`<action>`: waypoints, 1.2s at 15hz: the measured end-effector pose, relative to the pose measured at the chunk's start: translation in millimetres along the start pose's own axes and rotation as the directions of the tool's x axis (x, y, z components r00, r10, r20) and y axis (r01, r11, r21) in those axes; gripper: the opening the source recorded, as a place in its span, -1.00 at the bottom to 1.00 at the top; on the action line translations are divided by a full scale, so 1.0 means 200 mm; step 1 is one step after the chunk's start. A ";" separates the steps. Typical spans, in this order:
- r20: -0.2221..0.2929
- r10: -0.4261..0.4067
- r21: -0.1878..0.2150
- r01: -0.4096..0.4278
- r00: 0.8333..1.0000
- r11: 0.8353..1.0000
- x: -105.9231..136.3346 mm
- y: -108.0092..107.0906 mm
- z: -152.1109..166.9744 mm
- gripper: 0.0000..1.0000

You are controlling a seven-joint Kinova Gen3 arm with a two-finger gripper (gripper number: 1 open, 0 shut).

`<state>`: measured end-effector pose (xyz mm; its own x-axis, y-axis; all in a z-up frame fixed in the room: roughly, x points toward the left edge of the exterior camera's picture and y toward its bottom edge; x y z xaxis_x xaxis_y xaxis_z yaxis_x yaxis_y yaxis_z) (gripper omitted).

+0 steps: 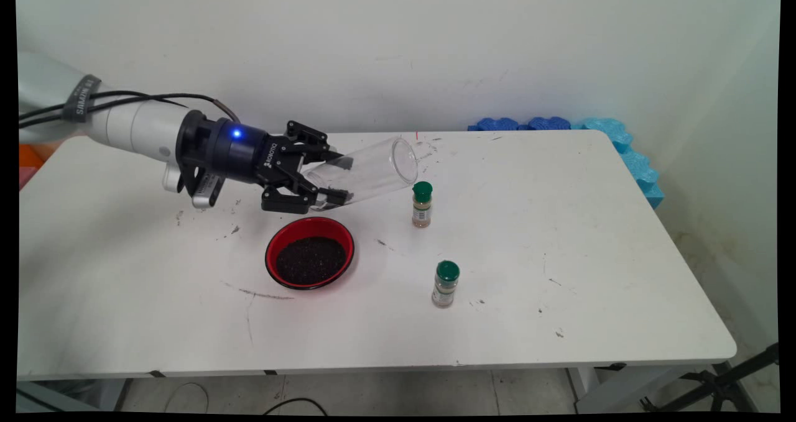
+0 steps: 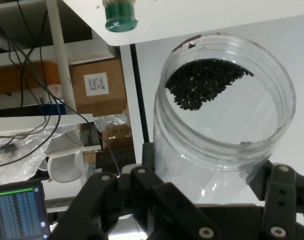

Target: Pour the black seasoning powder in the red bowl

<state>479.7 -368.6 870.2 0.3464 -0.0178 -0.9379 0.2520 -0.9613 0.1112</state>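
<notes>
While the gripper hangs above the table, its fingers are clamped on a clear plastic jar, one finger on the far side & one on the near side, close to the jar's base. Jar is off the table, lying nearly on its side w/ its open mouth toward the pic's right & tipped slightly up. In the hand view the jar fills the mid-right, its rim round & open, w/ dark grains seen through its wall; they're inside the jar. Just below the gripper, on the table, sits a red bowl filled w/ dark grains. Right of the jar's mouth stands a small spice bottle w/ green cap, upright, just beside the rim but apart from it. A second green-capped bottle stands nearer the front edge, right of the bowl. Blue foam pieces line the table's far right corner by the wall.
</notes>
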 end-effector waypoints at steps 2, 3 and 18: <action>-0.002 0.004 0.000 -0.004 1.000 1.000 0.00 0.00 0.00 -1.00; -0.004 0.008 0.001 -0.008 1.000 1.000 -0.01 0.00 0.00 -1.00; -0.092 0.410 0.132 -0.398 0.907 0.908 -0.11 -0.01 -0.09 -1.00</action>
<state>487.6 -362.5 895.6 0.5005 -0.3855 -0.7752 -0.0280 -0.9021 0.4306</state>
